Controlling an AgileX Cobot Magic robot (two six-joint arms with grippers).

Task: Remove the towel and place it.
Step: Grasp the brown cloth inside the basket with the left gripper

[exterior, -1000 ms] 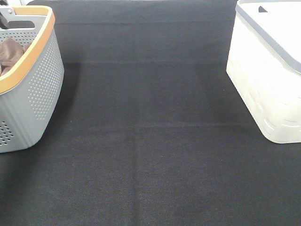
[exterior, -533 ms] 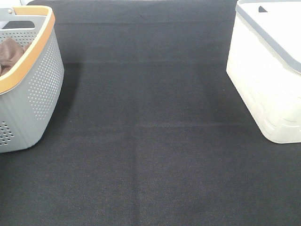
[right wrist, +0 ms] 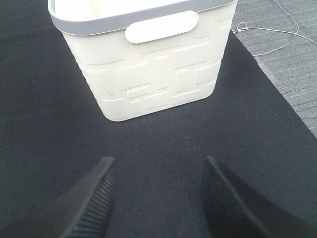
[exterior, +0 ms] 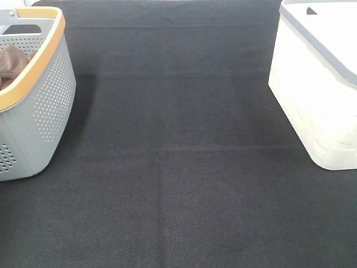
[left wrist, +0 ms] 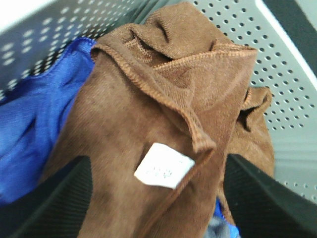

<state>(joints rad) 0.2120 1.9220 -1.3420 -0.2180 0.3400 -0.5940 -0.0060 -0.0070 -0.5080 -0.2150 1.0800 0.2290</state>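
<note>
Since a second ago, the dark shape at the far corner of the basket (exterior: 47, 89) has left the high view, and nothing else on the tabletop (exterior: 178, 167) has shifted. We find the towel (left wrist: 148, 114) inside the basket, a reddish-brown microfibre heap with a stitched hem folded across it and a white tag (left wrist: 163, 172) facing up, lying partly over a blue cloth (left wrist: 29, 129); the left end effector (left wrist: 157, 198) has its jaws spread wide to either side of it. Our right end effector (right wrist: 158, 198) is likewise parted, over bare tabletop before the white bin (right wrist: 148, 74).
</note>
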